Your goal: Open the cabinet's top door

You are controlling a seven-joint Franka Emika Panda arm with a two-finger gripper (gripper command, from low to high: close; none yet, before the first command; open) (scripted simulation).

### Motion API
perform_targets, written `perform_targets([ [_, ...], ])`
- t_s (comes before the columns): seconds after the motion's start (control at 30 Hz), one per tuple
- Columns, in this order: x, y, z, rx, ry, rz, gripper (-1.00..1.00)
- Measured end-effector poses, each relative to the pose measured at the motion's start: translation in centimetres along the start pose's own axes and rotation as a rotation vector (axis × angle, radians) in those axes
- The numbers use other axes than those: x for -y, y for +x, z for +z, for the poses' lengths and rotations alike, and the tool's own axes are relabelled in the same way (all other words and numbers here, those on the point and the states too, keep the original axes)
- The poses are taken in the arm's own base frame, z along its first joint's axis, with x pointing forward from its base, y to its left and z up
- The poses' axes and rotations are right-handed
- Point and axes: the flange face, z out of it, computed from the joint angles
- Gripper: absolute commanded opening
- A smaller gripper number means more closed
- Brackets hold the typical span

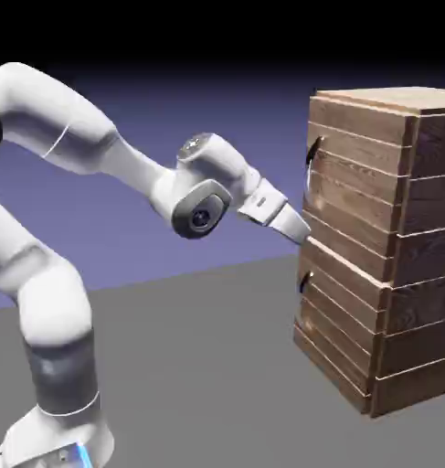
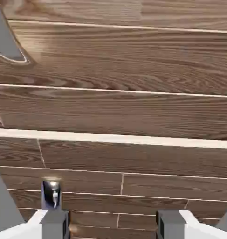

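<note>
Currently, view by view:
Cabinet: the cabinet (image 1: 376, 251) stands on the grey floor at the exterior view's right, a tall box of horizontal brown planks with its front face turned toward the arm.
Top door: the top door (image 1: 354, 187) fills the upper half of that front and sits flush with the cabinet body, closed.
Top handle: a small dark curved handle (image 1: 312, 152) sits at the top door's near edge, high up; in the hand view a grey curved piece (image 2: 8, 42) shows at the upper left, apparently that handle.
Lower door: the lower door (image 1: 340, 334) lies under the top one, also closed, with its own dark handle (image 1: 304, 279) at the same edge.
Arm: the white arm (image 1: 98, 146) rises from the lower left and slopes down to the right toward the cabinet.
Gripper: the gripper (image 1: 303, 233) has its tips at or just short of the wood near the top door's lower edge, below the top handle and apart from it.
Gripper state: released, the two grey fingertips (image 2: 54, 223) stand well apart with only planks showing between them, nothing grasped.
Hand view: wood planks fill it, with a pale seam (image 2: 115, 139) running across the middle.
</note>
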Motion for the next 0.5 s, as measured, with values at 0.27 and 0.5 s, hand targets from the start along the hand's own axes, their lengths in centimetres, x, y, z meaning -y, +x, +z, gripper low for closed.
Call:
perform_targets([
  [0.27, 0.9, 2.5, -4.2, -0.087, 0.057, 0.087, 0.00],
  [0.5, 1.8, 3.2, -7.5, -0.158, 0.119, 0.140, 0.00],
])
